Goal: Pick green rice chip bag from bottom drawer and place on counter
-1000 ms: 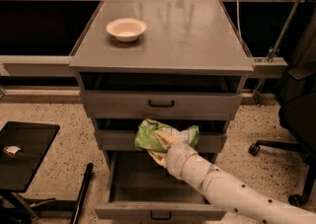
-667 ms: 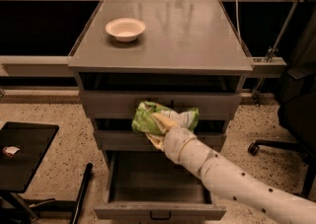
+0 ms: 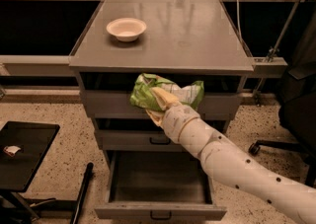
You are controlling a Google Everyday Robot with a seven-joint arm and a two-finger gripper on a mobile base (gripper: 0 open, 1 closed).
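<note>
The green rice chip bag (image 3: pixel 168 92), crinkled light green with pale patches, hangs in the air in front of the top drawer, just below the counter's front edge. My gripper (image 3: pixel 159 104) is shut on it, one yellowish finger lying across its front. The white arm reaches in from the lower right. The bottom drawer (image 3: pixel 160 212) stands pulled open below, its inside showing nothing in it. The grey counter (image 3: pixel 197 30) lies above and behind the bag.
A white bowl (image 3: pixel 126 28) sits on the counter's left rear. A small black side table (image 3: pixel 22 154) stands at the lower left. An office chair base (image 3: pixel 281 146) is on the right, and a dark pole (image 3: pixel 81 193) leans by the cabinet.
My gripper has lifted the bag from the middle drawer's height up to the top drawer's front, just under the counter's edge.
</note>
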